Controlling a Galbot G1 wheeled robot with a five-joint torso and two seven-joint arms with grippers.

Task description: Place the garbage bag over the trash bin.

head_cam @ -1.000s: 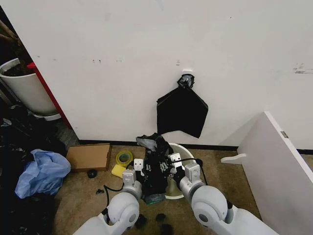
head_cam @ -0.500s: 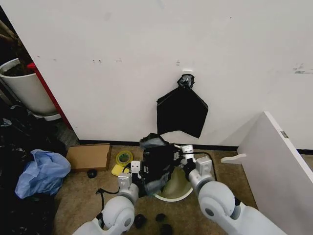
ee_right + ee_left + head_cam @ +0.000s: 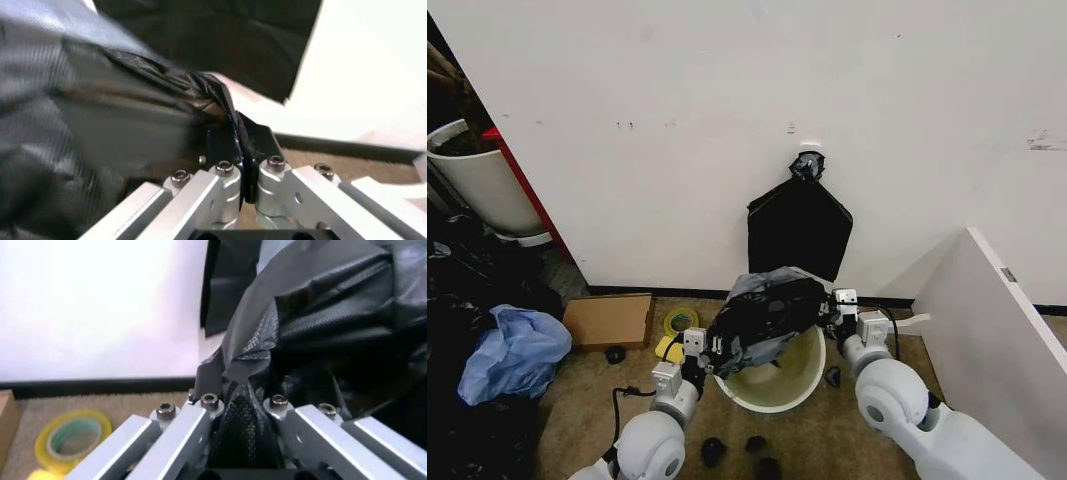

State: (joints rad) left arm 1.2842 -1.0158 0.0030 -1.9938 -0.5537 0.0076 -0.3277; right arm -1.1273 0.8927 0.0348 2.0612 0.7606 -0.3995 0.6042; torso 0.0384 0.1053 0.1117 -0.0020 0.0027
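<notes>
Jaws, head view: left gripper (image 3: 710, 352) and right gripper (image 3: 830, 309) each pinch the garbage bag (image 3: 765, 318), stretched between them over the trash bin (image 3: 779, 382).
Left wrist view: left gripper (image 3: 238, 401) jaws pressed onto bag film.
Right wrist view: right gripper (image 3: 245, 163) jaws clamp a bag fold.

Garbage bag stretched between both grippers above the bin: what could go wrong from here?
The garbage bag is thin film pinched by the left gripper and right gripper; spreading it may tear it or pull it free. It covers only the far part of the trash bin, so it may miss the near rim.
</notes>
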